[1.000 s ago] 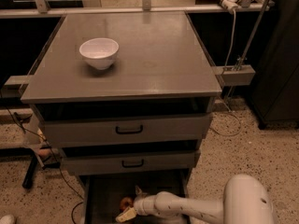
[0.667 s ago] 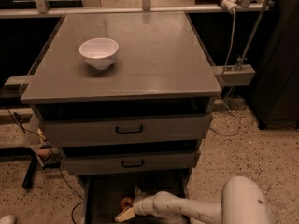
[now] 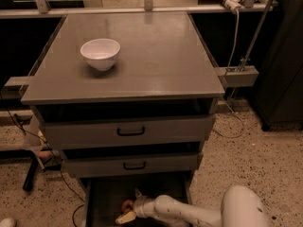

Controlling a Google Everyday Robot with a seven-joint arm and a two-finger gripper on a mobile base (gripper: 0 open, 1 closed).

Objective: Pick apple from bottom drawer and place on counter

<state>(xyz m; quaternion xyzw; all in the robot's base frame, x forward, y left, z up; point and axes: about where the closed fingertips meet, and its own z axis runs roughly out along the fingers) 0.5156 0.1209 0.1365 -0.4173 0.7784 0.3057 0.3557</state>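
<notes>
step: pick phase, reach into the bottom drawer (image 3: 102, 200); grasp not confirmed, so task barely begun.
hand: hand (image 3: 131, 209) low inside the open drawer, near its front edge, arm coming in from the right; one pale finger tip points toward the drawer's front-left. The fingers are spread, not yet closed on anything.
apple: apple (image 3: 127, 205) sits on the drawer's dark floor, approx. mid-width, right at the hand, partly hidden by it; touching or just beside, can't say which.
counter: counter (image 3: 161, 56) is the cabinet top, well above the drawer; white bowl (image 3: 100, 53) left of its centre.
upper drawers: two upper drawers (image 3: 128, 130) overhang the bottom one, both a bit ajar.
next move: prob. close on the apple, then pull out toward the front before lifting, to clear the drawers above; set down on the counter away from the bowl.
</notes>
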